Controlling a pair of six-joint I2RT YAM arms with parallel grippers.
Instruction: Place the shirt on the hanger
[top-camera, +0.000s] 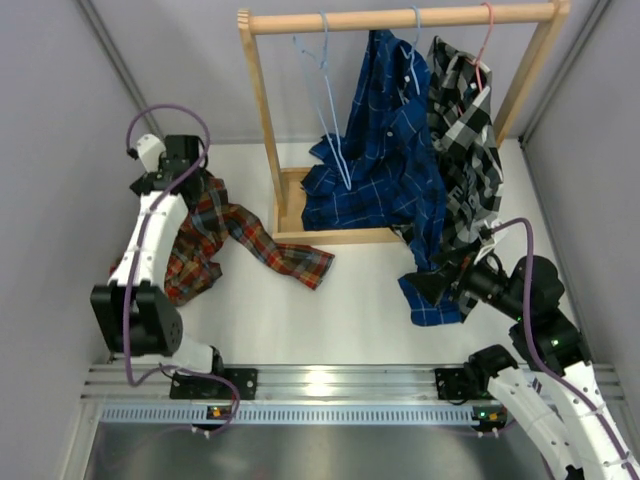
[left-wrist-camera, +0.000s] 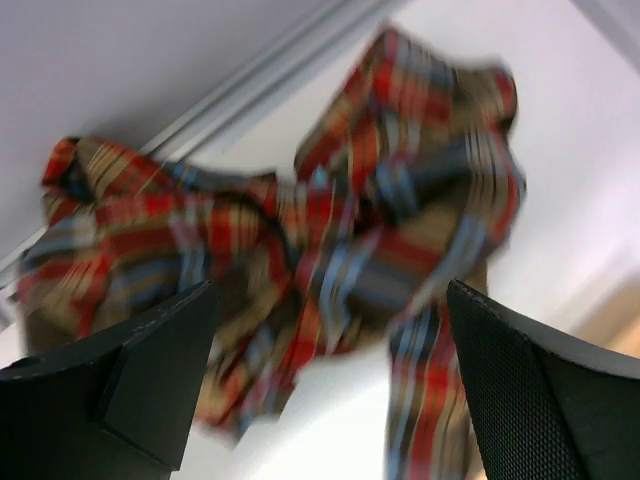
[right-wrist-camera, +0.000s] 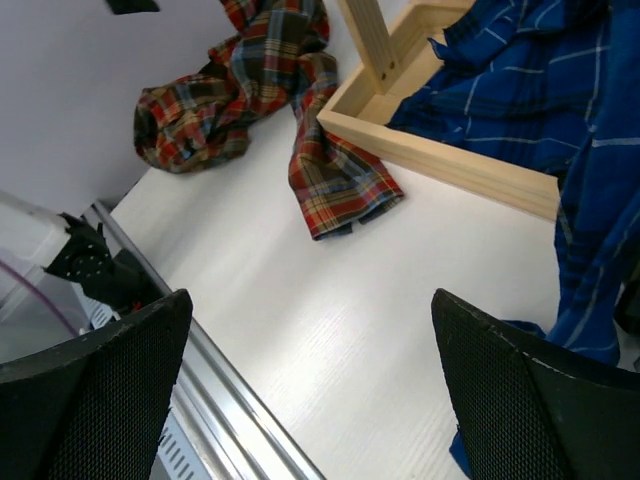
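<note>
Shirt (top-camera: 225, 228) heaped on table (top-camera: 350, 300), just beyond left gripper (left-wrist-camera: 330, 292) — jaws wide, empty; right gripper (right-wrist-camera: 310, 300) released too.

The shirt (top-camera: 215, 235) is red-orange plaid, crossed with dark green, blue and yellow stripes. The hanger (top-camera: 327, 75) is light-blue wire. The navy blue shirt (top-camera: 385, 150) carries a thin pale-blue check. The third shirt (top-camera: 465, 150) is black-and-white plaid, and its hanger (top-camera: 486, 40) is pink. The rack (top-camera: 400, 18) is pale wood, the table (top-camera: 340, 320) is white and the arm cables (top-camera: 170, 112) are purple.
</note>
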